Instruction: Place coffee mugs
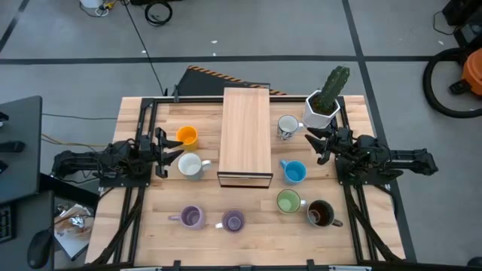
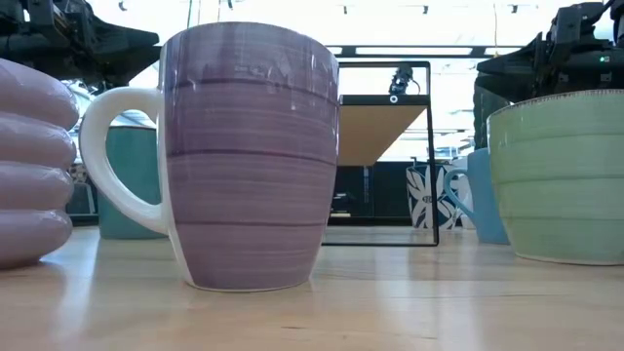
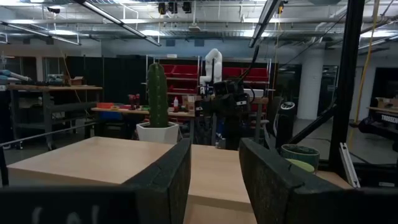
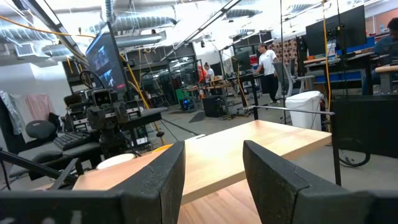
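Several coffee mugs stand upright on their bases on the wooden table [image 1: 151,226]. An orange mug [image 1: 186,136] and a white mug [image 1: 190,165] are at the left. A patterned white mug [image 1: 287,126] and a blue mug [image 1: 294,172] are at the right. A green mug [image 1: 288,202], a dark brown mug [image 1: 320,214] and two purple mugs [image 1: 191,217] [image 1: 233,220] stand nearer the front. My left gripper [image 1: 162,150] hovers open at the left edge, beside the orange and white mugs. My right gripper [image 1: 320,143] hovers open at the right edge, near the patterned mug. Neither holds anything.
A long wooden shelf stands in the table's middle, between the two groups of mugs. A white faceted pot with a green cactus [image 1: 324,102] stands at the far right corner, just behind my right gripper. Black frame rails [image 1: 139,196] run along both side edges.
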Tool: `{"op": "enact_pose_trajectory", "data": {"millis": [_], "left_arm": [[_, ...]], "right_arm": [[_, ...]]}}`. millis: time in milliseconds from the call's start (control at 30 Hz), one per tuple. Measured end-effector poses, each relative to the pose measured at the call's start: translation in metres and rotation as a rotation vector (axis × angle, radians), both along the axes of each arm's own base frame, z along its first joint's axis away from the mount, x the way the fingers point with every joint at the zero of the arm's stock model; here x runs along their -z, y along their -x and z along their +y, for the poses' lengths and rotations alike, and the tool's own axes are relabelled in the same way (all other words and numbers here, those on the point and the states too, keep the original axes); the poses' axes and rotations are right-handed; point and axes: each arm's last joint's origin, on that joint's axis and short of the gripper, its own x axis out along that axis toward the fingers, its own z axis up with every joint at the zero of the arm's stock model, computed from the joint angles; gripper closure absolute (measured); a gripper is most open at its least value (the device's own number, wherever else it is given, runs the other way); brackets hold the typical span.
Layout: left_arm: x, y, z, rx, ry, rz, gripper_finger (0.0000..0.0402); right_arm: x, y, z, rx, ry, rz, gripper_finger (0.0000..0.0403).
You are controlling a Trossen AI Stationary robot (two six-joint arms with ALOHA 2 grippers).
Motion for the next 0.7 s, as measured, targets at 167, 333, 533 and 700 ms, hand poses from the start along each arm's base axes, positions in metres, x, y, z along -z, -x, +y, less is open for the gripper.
{"op": "enact_pose_trajectory", "data": {"millis": [167,333,533,700], "left_arm": [[0.000,0.000,0.000,0.000,0.000,0.000,0.0260],[0.000,0.000,0.000,0.001,0.000,0.000,0.0260],[0.000,0.000,0.000,0.000,0.000,-0.001,0.0260],[-0.001,0.000,0.000,0.071,0.217,-0.054,0.0260]], "right_arm": [[0.000,0.000,0.000,0.000,0.000,0.000,0.0235],[0.000,0.000,0.000,0.000,0.000,0.000,0.0235],[-0.002,0.001,0.000,0.000,0.002,-0.027,0.0235],[-0.011,0.005,-0.003,0.105,-0.025,-0.131,0.0235]]}}
